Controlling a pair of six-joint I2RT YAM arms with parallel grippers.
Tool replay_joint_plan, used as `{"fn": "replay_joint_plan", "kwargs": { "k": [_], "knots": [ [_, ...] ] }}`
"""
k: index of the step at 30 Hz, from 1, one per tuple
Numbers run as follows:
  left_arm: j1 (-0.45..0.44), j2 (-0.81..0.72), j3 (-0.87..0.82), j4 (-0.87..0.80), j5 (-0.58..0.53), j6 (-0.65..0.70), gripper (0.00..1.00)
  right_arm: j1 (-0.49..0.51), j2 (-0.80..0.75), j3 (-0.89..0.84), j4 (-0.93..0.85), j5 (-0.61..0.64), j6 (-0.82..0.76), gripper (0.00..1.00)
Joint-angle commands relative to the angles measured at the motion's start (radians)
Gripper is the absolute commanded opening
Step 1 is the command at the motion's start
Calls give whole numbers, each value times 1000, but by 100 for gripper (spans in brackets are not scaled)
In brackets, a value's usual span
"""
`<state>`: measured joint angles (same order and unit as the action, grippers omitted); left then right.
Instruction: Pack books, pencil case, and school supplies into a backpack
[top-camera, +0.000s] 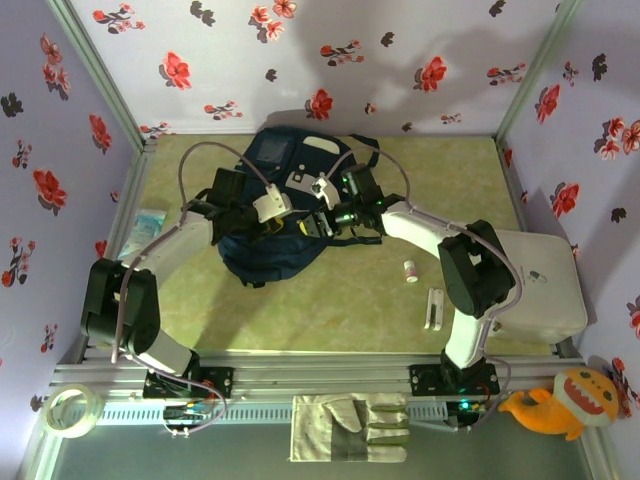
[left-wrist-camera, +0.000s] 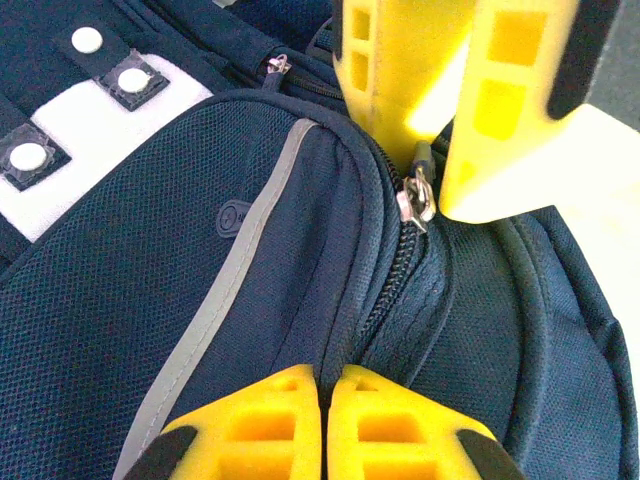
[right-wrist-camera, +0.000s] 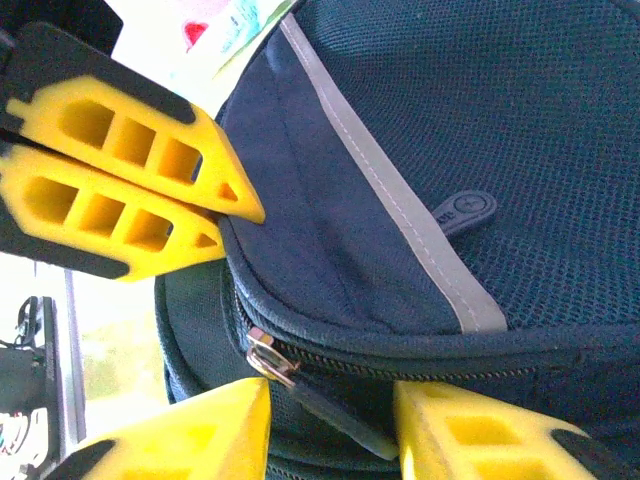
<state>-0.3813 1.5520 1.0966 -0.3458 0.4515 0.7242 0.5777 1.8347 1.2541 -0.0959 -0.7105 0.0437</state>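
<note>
I'm bracing the backpack (left-wrist-camera: 150, 300), lying on the table (top-camera: 330, 300), with the left gripper (left-wrist-camera: 322, 375) pinched shut at its seam. The right gripper (right-wrist-camera: 330, 392), its 2 fingers narrowly apart, is straddling the zipper pull (right-wrist-camera: 268, 360), likely for opening.

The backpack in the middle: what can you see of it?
The backpack is dark navy, mesh-like fabric with a thin grey stripe, white front patches and a metal zipper pull. It lies flat on the green table between the arms. The left gripper is shut, pinching fabric by the zipper. The right gripper straddles the pull, fingers apart.
</note>
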Motion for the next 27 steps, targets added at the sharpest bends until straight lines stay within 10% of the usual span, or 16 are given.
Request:
{"fn": "replay_joint_plan", "kwargs": {
  "k": [1,16,27],
  "knots": [
    [-5,20,54,47,28,-49,0,13,-11,14,-36,-11,-17,27],
    [-25,74,91,108,53,-172,0,46,-61,-36,19,13,14,0],
    [-27,38,39,148,57,-126,0,-118,-235,-275,274,130,414,46]
  ]
}}
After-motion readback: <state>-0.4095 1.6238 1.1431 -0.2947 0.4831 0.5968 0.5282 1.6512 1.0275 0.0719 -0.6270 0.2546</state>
